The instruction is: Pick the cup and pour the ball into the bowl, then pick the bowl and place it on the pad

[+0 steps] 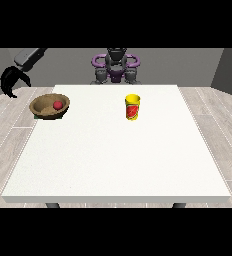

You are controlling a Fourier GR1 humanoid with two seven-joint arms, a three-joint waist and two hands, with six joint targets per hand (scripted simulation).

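Nearest, the white counter point(113, 165) spreads wide and bare across its front half, its near edge casting a thin shadow over two dark legs below. Around it lies a floor of pale wood-grain planks point(215, 125), running back to a grey wall point(188, 65). Further in, right of centre, the yellow cup point(132, 107) stands upright with a red mark on its side — well apart from everything else. At the counter's left edge, slightly further back, the brown bowl point(49, 106) holds the red ball point(57, 104); a sliver of dark green pad point(36, 117) peeks out beneath the bowl, so the bowl sits on it. Beyond and left of the bowl, off the counter's corner, the hand at the view's left point(11, 80) hangs raised on its grey forearm, its black fingers curled downward and holding nothing. Farthest back, the robot's torso point(115, 67) sits behind the counter's far edge — the other hand does not show.
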